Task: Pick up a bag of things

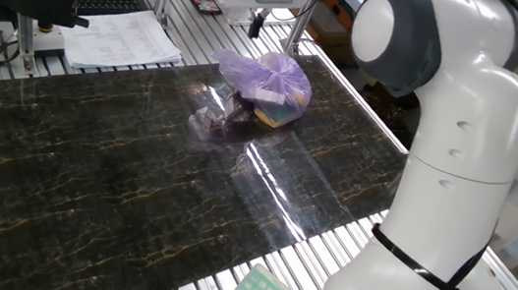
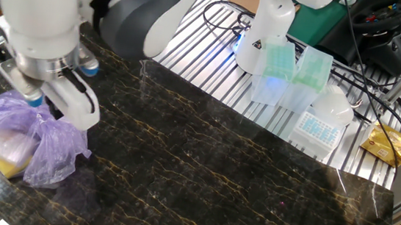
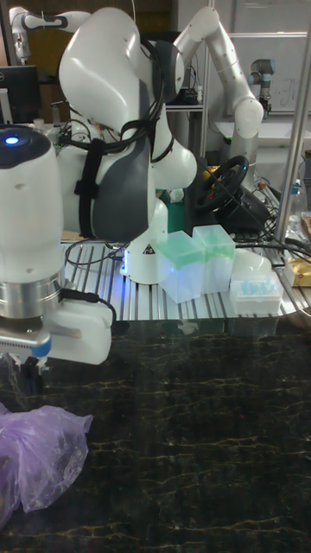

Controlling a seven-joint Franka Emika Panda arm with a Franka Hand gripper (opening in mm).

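Note:
The bag of things [image 1: 267,83] is a lumpy lilac plastic bag lying on the dark marble tabletop, with white, yellow and dark items showing through. It also shows at the left edge [image 2: 24,137] and at the lower left [image 3: 36,461]. My gripper [image 1: 254,28] hangs just above and behind the bag's knotted top, pointing down, apart from the plastic. Its dark fingertips [image 3: 29,366] are closed together with nothing between them. In the other fixed view the white hand [image 2: 50,83] covers the bag's top, with the fingertips showing beside it.
A small clear greyish plastic wad [image 1: 207,119] lies just beside the bag. Papers [image 1: 121,39] and a monitor sit at the far table edge. Green pipette-tip boxes [image 2: 291,75] and a yellow packet [image 2: 385,143] rest on the slatted metal bench.

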